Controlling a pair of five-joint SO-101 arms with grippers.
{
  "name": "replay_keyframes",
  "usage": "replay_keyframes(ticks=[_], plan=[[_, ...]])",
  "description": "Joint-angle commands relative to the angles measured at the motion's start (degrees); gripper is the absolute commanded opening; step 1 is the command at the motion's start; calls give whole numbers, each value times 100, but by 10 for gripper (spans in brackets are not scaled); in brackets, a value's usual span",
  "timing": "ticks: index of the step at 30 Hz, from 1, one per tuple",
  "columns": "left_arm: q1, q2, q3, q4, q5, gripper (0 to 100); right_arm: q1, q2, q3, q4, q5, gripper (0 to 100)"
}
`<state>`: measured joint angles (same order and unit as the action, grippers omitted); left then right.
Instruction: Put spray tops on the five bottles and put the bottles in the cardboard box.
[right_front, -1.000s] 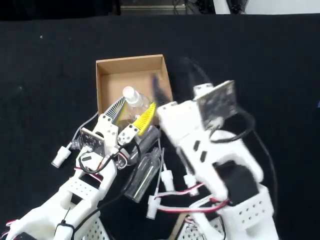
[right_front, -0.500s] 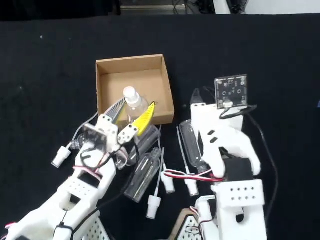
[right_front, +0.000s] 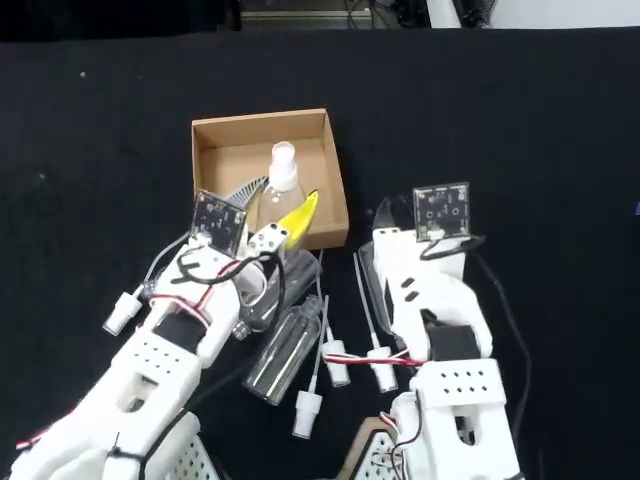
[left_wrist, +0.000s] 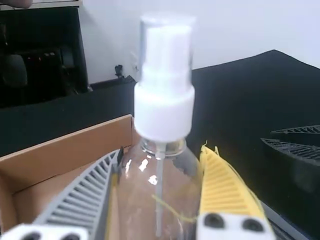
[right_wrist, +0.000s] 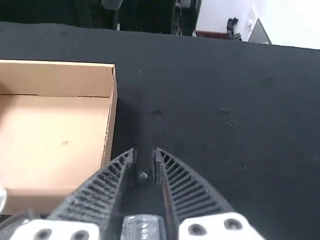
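My left gripper (right_front: 278, 198) is shut on a clear bottle (right_front: 284, 186) with a white spray top (left_wrist: 164, 90). It holds the bottle upright over the cardboard box (right_front: 215, 150), between the grey and yellow fingers (left_wrist: 220, 190). My right gripper (right_front: 383, 215) sits just right of the box, its fingers slightly apart (right_wrist: 145, 152). An uncapped bottle (right_front: 368, 278) lies on the table under it, and the bottle's closed bottom (right_wrist: 143, 225) shows between the finger bases. Two more uncapped bottles (right_front: 285, 345) lie beside the left arm.
Loose spray tops with dip tubes lie on the black cloth: one at the left (right_front: 122, 312) and three near the arms' bases (right_front: 335, 360) (right_front: 380, 370) (right_front: 305, 412). The box floor (right_wrist: 55, 135) is bare on the side that the right wrist view sees.
The left gripper has tipped the capped bottle upright over the box. The right arm has drawn back from the box and settled over the lying bottle.
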<state>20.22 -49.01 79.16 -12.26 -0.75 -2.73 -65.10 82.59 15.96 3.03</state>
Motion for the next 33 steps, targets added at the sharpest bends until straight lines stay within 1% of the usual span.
replay_keyframes(ticks=[1,4,5,7,10,16,19,23,29,33], plan=[[-84,-1134,-391,1424,-44,30,343,-207,101,-598,18,53],[-198,-2084,-884,2629,-62,30,475,-180,189,-774,9,53],[-321,-2330,-1077,2892,-62,30,475,-171,198,-774,9,53],[-673,-2778,-1297,3086,-53,30,466,-171,242,-782,9,53],[-1341,-3051,-1279,2910,-53,30,466,-198,295,-800,9,53],[-2747,-3068,-1341,2831,-53,30,466,-198,303,-800,9,53],[-3363,-3042,-1376,2752,-44,30,352,-189,312,-800,44,53],[-4119,-2523,-1420,2057,-18,30,281,-189,312,-774,44,53],[-4796,-1064,-1710,1196,-44,30,281,-180,312,-774,44,53],[-4989,-220,-1859,651,-53,30,281,-180,312,-774,44,53]])
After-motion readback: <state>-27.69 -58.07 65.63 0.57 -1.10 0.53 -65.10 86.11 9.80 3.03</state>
